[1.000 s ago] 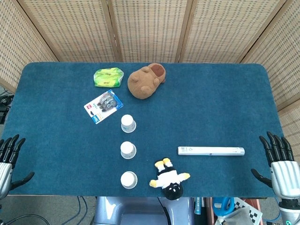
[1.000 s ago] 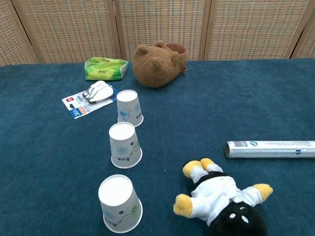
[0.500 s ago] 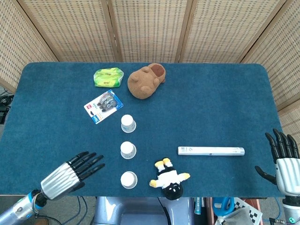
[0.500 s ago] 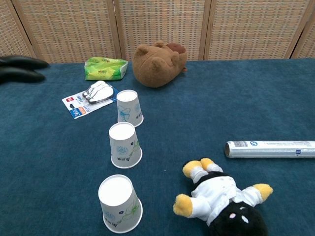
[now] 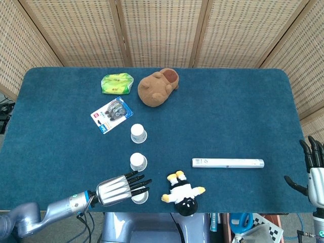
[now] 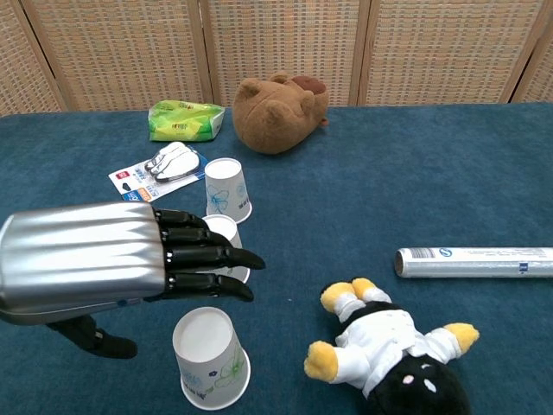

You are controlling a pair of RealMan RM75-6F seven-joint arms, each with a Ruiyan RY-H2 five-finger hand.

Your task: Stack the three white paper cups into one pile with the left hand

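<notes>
Three white paper cups stand upside down in a row on the blue table: the far cup (image 5: 137,132) (image 6: 227,189), the middle cup (image 5: 137,161) (image 6: 230,233), and the near cup (image 5: 140,197) (image 6: 210,357). My left hand (image 5: 120,187) (image 6: 130,253) hovers over the near cup with its fingers stretched out and apart, holding nothing. In the chest view it partly hides the middle cup. My right hand (image 5: 314,172) stays at the table's right edge, fingers apart and empty.
A plush penguin (image 5: 183,194) lies right of the near cup. A white tube (image 5: 228,163) lies further right. A brown plush animal (image 5: 158,87), a green packet (image 5: 117,83) and a blister card (image 5: 111,114) sit at the back.
My left hand has swung from the table's left edge rightward to above the near cup. The right hand has shifted slightly at the right edge. The cups have not moved.
</notes>
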